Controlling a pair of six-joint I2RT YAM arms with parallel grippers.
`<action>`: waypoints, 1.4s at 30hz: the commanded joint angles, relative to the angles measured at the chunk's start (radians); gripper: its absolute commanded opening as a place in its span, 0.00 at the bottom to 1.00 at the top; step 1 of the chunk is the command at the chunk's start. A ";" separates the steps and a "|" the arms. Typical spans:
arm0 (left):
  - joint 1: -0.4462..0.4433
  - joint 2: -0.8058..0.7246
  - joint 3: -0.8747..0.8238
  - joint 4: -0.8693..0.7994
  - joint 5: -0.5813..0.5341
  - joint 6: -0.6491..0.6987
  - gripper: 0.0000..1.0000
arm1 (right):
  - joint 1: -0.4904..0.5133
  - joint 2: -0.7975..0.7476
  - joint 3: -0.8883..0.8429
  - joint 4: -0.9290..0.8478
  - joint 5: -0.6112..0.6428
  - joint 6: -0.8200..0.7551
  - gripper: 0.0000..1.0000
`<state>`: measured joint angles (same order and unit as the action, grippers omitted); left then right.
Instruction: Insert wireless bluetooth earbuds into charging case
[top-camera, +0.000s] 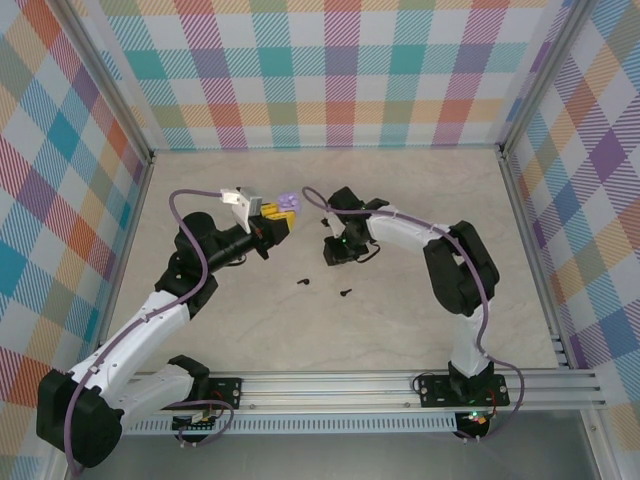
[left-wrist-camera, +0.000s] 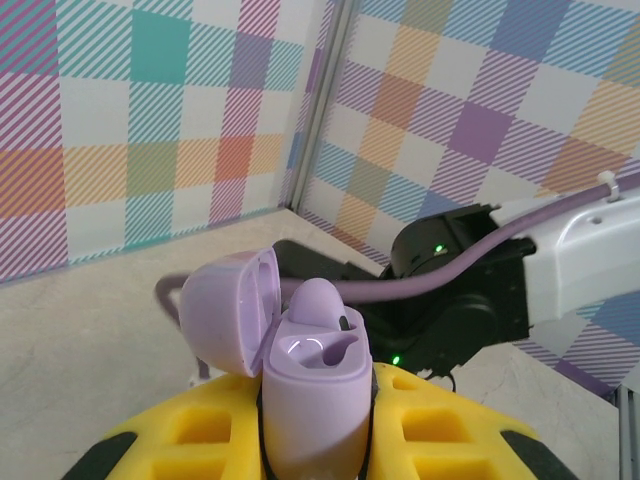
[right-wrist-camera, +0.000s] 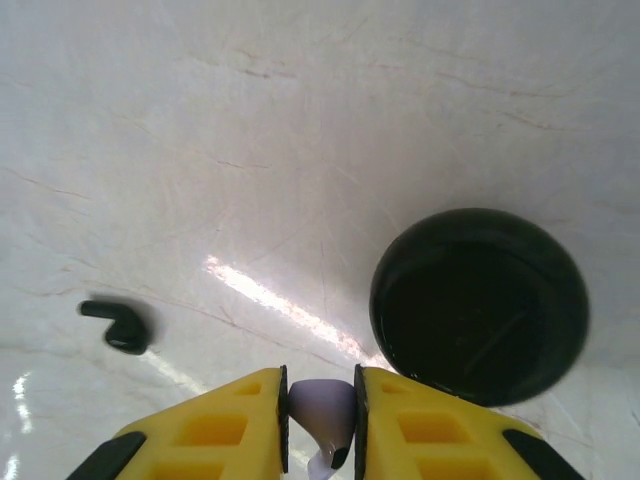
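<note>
Step in hand, as we judge it: seat the lilac earbud (right-wrist-camera: 322, 412) in the lilac case (left-wrist-camera: 312, 428). Right jaws are nearly closed, pinching that bud between the yellow pads; so little shows that we can't tell which way its stem points. Left jaws are clamped on the case's lower half, holding it up off the tabletop (right-wrist-camera: 300, 150) w/ the lid (left-wrist-camera: 225, 312) swung open to one side. In the top view the case sits near the right arm (top-camera: 400, 232), the two apart.

To do it well, we'd say: bring the bud over the free well, line the stem up w/ the slot, come straight down, and release only once it's in. The left side should hold steady. The case is small & smooth, prob. apt to twist in the grip if pushed off-axis. Bud orientation is worth checking before lowering.

Looks: the case is pale lilac, rounded and glossy. A rounded lilac shape (left-wrist-camera: 318, 298) rises from the far well, likely a bud already seated, and the near well looks empty. One black earbud (top-camera: 304, 282) and a second black earbud (top-camera: 345, 293) lie loose on the tabletop, apart from the lilac case. A black round case (right-wrist-camera: 480, 305) sits near the right jaws; lid open or not, we can't tell.
</note>
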<state>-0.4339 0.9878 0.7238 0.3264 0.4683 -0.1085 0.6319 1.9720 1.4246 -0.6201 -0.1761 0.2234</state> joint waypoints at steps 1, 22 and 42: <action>0.005 -0.007 -0.007 0.005 -0.013 0.003 0.03 | -0.029 -0.074 -0.038 0.091 -0.107 0.056 0.23; -0.007 0.156 0.027 -0.035 -0.039 -0.037 0.00 | -0.135 -0.434 -0.188 0.287 -0.205 0.180 0.22; -0.095 0.295 0.081 -0.008 0.058 0.011 0.00 | -0.084 -0.605 -0.154 0.287 -0.188 0.113 0.23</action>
<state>-0.5140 1.2858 0.7685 0.2874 0.4801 -0.1303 0.5282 1.3979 1.2430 -0.3515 -0.3820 0.3733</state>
